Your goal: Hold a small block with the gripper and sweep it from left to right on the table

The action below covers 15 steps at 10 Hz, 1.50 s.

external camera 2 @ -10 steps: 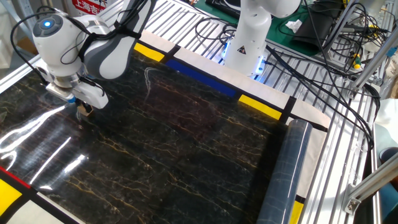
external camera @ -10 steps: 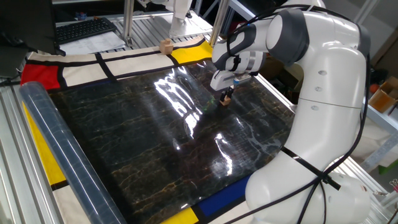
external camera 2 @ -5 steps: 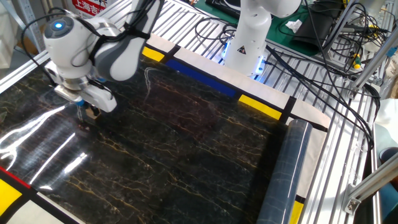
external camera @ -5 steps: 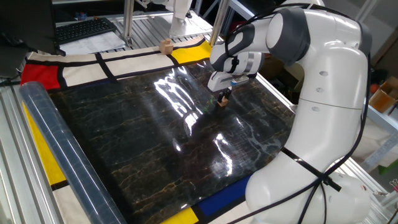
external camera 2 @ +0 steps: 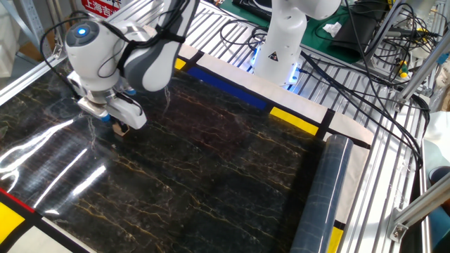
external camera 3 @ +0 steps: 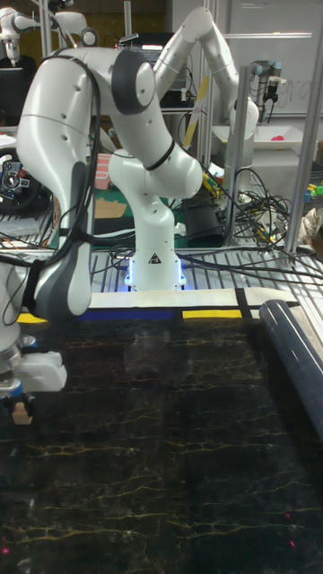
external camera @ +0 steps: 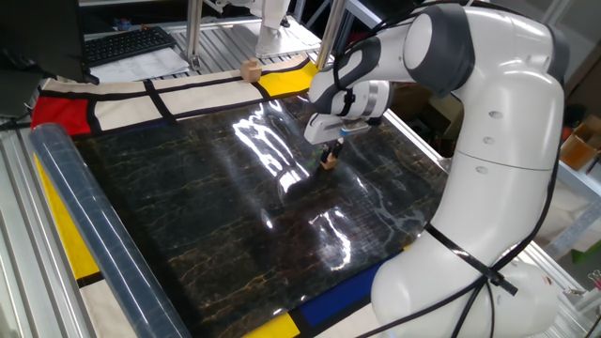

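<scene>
Gripper (external camera: 330, 157) was clamped on the small block (external camera: 328, 162), low over table (external camera: 188, 188); sweep prob. early, most of the width left.

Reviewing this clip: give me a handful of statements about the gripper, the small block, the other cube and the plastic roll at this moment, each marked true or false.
1. The gripper is shut on the small block, low over the table. True.
2. A paler wooden cube lies on the dark sheet right beside the gripper. False: it sits apart, on the cloth border at the far edge in one fixed view.
3. The clear plastic roll lies along one side of the table, away from the gripper. True.
4. The gripper hangs over the blue cloth panel. False: it is over the dark veined sheet.
5. The arm's wrist shows a blue light. True.
</scene>
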{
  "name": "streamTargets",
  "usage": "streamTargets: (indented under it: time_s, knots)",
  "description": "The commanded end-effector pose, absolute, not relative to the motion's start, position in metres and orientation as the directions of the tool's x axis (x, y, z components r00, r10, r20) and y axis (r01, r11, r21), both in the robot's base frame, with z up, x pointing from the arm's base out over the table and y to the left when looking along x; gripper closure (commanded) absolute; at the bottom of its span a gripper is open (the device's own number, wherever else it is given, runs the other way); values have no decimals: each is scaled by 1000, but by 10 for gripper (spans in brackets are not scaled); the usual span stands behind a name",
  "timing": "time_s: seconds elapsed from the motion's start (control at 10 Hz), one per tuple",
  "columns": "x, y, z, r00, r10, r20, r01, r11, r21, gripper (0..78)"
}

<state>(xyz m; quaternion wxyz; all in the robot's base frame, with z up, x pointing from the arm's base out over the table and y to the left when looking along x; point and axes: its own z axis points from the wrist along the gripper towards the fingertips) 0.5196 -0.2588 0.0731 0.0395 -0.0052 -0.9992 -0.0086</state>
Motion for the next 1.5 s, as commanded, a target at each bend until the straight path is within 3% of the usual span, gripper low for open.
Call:
streamTargets:
  time_s: [0.1,1.5]
  knots:
    - [517,-253,73,-998,18,62,17,1000,-10,764]
    - [518,-256,65,-998,6,61,6,1000,-5,764]
